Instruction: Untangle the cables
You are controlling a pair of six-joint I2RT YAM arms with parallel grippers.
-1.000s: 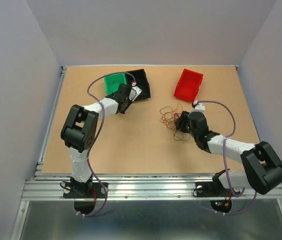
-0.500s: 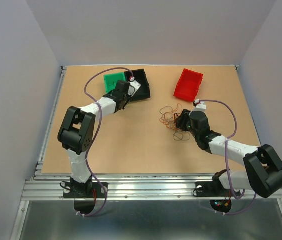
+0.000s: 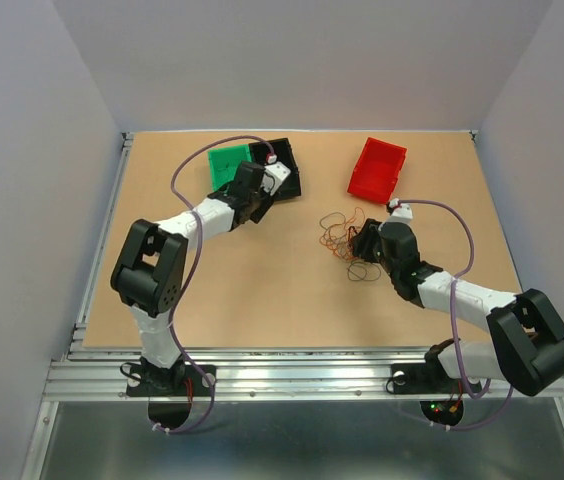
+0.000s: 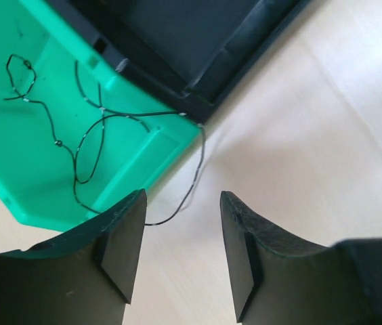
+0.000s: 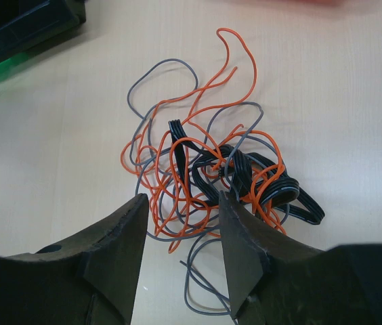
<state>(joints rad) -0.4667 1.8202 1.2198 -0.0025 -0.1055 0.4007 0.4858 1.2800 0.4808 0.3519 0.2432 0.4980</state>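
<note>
This is a robot lab test cell. My left arm point(image 3: 152, 270) and my right arm point(image 3: 462, 300) are bolted on an aluminium rail point(image 3: 302, 375) at the near edge of a plain wooden table point(image 3: 262, 300). Bare pale grey walls point(image 3: 302, 60) close the table on three sides. On it stand a green bin point(image 3: 224, 163), a black bin point(image 3: 284, 165) and a red bin point(image 3: 377, 168), all small and plastic, near a heap of thin wires point(image 3: 342, 235). A purple-grey cable point(image 3: 452, 215) loops along each arm

light: bright, even | shadows: soft, faint | focus: sharp, wrist-view foreground slightly blurred
</note>
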